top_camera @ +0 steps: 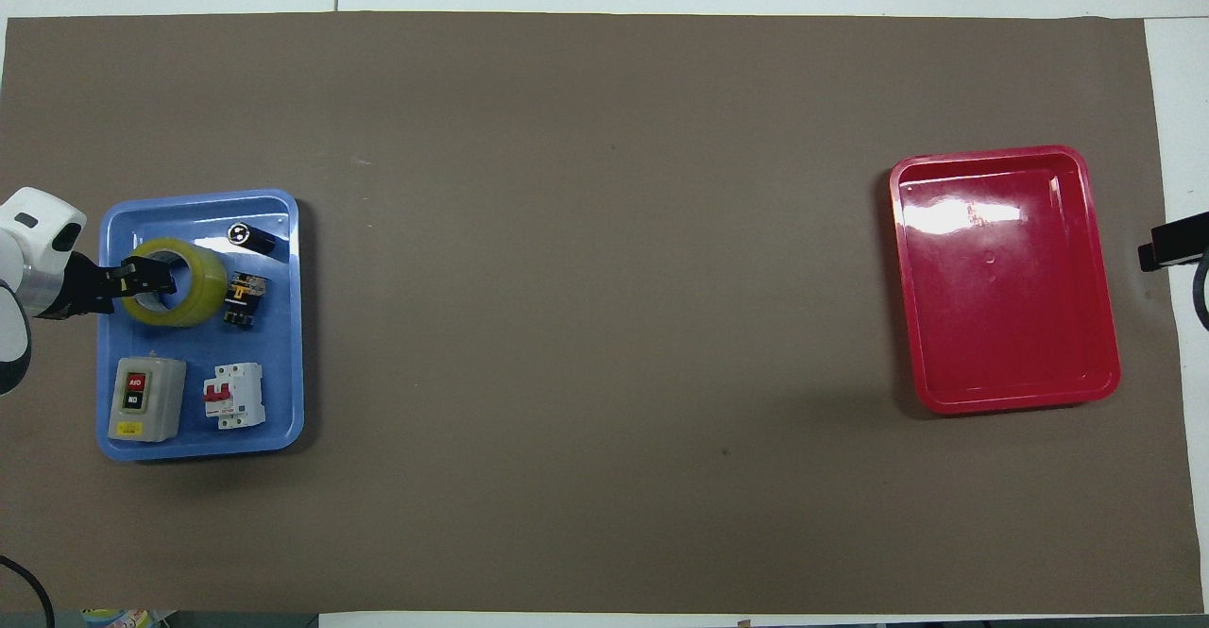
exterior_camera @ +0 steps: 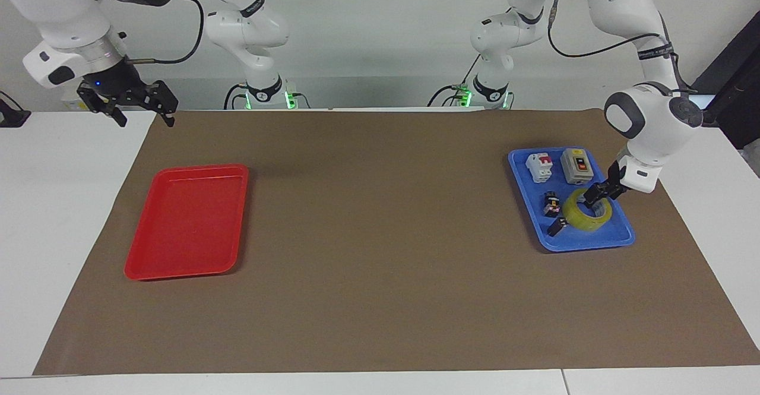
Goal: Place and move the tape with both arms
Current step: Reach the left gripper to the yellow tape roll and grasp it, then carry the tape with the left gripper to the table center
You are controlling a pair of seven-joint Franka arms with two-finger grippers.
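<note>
The yellow tape (exterior_camera: 585, 221) lies flat in the blue tray (exterior_camera: 594, 242) at the left arm's end of the table. It also shows in the overhead view (top_camera: 203, 293), in the part of the tray (top_camera: 283, 326) farther from the robots. My left gripper (exterior_camera: 595, 197) is down at the tape's top rim and core, reaching in from the tray's outer edge; it also shows in the overhead view (top_camera: 156, 279). My right gripper (exterior_camera: 127, 101) is open and empty, raised over the mat's corner at the right arm's end, and waits; only its tip shows overhead (top_camera: 1171, 243).
The blue tray also holds a grey switch box (exterior_camera: 577, 166), a white breaker (exterior_camera: 539, 167) and small black parts (exterior_camera: 552, 204) beside the tape. A red tray (exterior_camera: 184, 223) lies on the brown mat at the right arm's end; it also shows overhead (top_camera: 1001, 279).
</note>
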